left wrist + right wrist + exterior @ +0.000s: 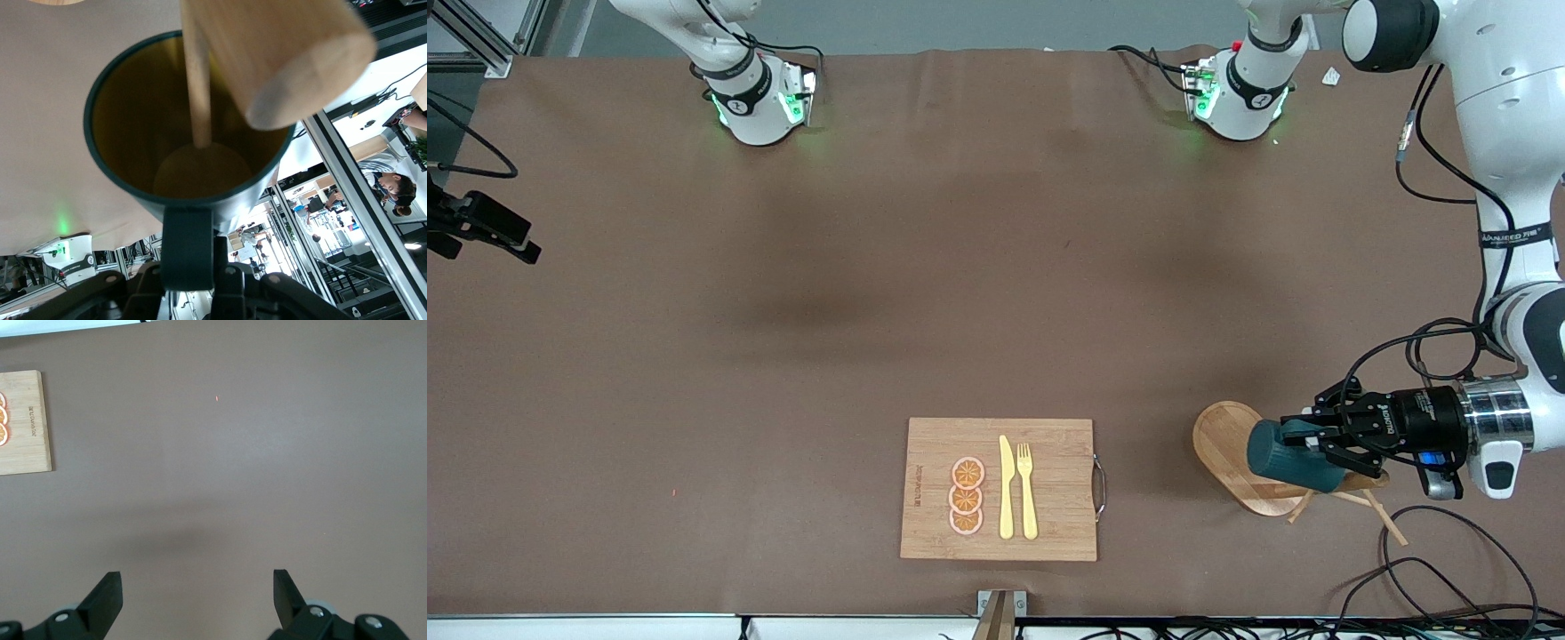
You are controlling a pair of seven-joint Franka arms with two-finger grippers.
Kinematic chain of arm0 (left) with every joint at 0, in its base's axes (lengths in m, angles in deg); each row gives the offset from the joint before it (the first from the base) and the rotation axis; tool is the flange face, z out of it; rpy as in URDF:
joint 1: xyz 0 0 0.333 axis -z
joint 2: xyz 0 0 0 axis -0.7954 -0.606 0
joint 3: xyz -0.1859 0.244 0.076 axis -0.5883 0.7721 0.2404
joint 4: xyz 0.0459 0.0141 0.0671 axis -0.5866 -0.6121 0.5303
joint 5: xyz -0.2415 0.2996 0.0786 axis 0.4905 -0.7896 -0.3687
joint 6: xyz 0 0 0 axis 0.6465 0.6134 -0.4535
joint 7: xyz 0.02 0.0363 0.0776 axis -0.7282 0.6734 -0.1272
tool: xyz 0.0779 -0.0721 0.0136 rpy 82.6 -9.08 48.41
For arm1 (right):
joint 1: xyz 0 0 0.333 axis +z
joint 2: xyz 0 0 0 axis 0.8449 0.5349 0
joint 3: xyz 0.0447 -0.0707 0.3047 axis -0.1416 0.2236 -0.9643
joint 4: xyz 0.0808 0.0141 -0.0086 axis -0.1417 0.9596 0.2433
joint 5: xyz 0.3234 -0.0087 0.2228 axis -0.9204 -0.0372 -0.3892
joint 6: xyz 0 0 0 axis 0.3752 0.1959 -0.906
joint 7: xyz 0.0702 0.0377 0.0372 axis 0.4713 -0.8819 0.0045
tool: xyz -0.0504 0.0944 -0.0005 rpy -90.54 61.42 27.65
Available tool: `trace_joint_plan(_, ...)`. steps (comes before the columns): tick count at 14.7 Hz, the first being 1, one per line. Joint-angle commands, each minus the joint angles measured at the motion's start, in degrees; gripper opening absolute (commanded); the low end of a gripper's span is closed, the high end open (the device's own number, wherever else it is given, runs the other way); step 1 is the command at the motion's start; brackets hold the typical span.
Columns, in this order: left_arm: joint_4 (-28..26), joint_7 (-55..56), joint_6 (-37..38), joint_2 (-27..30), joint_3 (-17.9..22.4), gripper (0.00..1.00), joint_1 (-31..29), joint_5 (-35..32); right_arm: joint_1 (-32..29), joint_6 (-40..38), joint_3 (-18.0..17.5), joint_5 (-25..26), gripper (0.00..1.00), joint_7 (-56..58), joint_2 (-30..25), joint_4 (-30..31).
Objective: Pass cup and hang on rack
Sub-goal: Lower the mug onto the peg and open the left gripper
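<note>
Nearest the front camera lies a rectangular light bamboo cutting board [999,489] with a metal handle, carrying three round orange slices [966,495], a yellow knife [1006,487] and a yellow fork [1027,491] side by side. Toward the left arm's end of the table stands the light wooden mug rack [1232,449], its oval base flat on the brown table [871,293]. Bent down from its base, the left arm turns its wrist sideways toward the rack. The black left gripper [1316,444] is clamped on the handle of the dark teal-green cylindrical cup [1294,456], held on its side over the rack's base. In the left wrist view, a thin wooden peg [197,87] reaches into the cup's tan-yellow inside. The right gripper [197,593] waits over bare table, jaws spread wide and holding nothing.
</note>
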Motion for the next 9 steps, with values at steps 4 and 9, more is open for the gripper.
trace_joint_plan(4, 0.8, -2.7, -0.3, -0.6, 0.0, 0.01, -1.2, 1.5, -0.8, -0.2, -0.5, 0.5, 1.0, 0.5, -0.8, 0.6)
trace_joint_plan(9, 0.8, -2.7, -0.8, -0.6, 0.0, 0.02, -1.1, 1.7, -0.8, -0.2, -0.6, 0.5, 1.0, 0.5, -0.8, 0.6)
